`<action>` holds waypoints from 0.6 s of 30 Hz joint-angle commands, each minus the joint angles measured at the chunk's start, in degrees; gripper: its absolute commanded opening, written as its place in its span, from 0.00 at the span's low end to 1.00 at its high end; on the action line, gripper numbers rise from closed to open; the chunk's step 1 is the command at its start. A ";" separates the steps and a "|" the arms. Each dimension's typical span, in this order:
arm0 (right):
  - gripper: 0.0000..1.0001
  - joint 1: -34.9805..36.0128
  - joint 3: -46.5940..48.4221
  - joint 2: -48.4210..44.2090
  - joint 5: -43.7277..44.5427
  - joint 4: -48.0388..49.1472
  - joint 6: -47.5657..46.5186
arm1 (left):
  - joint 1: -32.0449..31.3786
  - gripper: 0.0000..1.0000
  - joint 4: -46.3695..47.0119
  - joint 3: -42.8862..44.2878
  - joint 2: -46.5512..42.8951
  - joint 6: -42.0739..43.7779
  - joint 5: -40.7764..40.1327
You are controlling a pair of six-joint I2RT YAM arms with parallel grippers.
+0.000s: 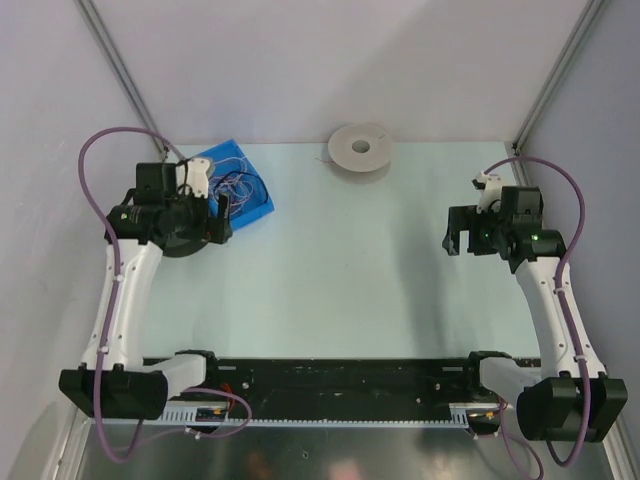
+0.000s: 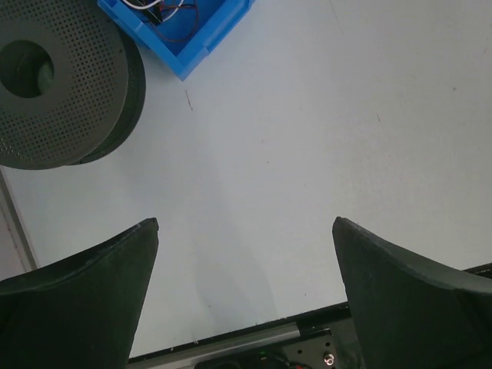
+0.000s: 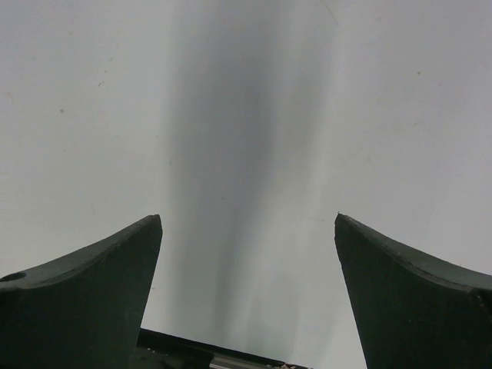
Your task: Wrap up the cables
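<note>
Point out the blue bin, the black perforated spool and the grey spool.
blue bin [image 2: 211,34]: left wrist view, on its near wall.
black perforated spool [image 2: 77,100]: left wrist view, on its top flange.
grey spool [image 1: 343,152]: top external view, on its flange.

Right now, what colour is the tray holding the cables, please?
Blue plastic tray, clearest from the left wrist.

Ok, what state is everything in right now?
Left gripper: open, empty.
Right gripper: open, empty.
Cables: loose in the blue bin, unwrapped.
Black spool: lying flat beside the bin.
Grey spool: lying flat at the table's far edge.
</note>
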 commanded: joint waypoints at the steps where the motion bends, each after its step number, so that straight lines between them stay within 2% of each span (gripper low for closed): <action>1: 0.99 -0.06 0.40 0.18 -2.53 1.05 0.88 | 0.31 0.99 -2.26 5.19 3.43 1.79 -1.68; 6: 0.99 -0.06 0.29 0.41 -4.69 1.21 0.14 | 0.89 0.99 -4.28 9.93 8.45 5.56 -2.94; 9: 0.99 -0.06 0.17 0.51 -5.61 1.22 -0.26 | 3.58 0.92 -4.57 11.69 11.26 8.03 -3.34; 11: 0.99 -0.06 0.05 0.66 -5.95 1.22 -0.45 | 5.15 0.79 -4.54 12.56 13.63 9.98 -3.85; 18: 0.99 -0.08 -0.43 0.76 -7.14 1.14 -1.11 | 13.60 0.13 -4.48 17.81 24.51 15.52 -0.96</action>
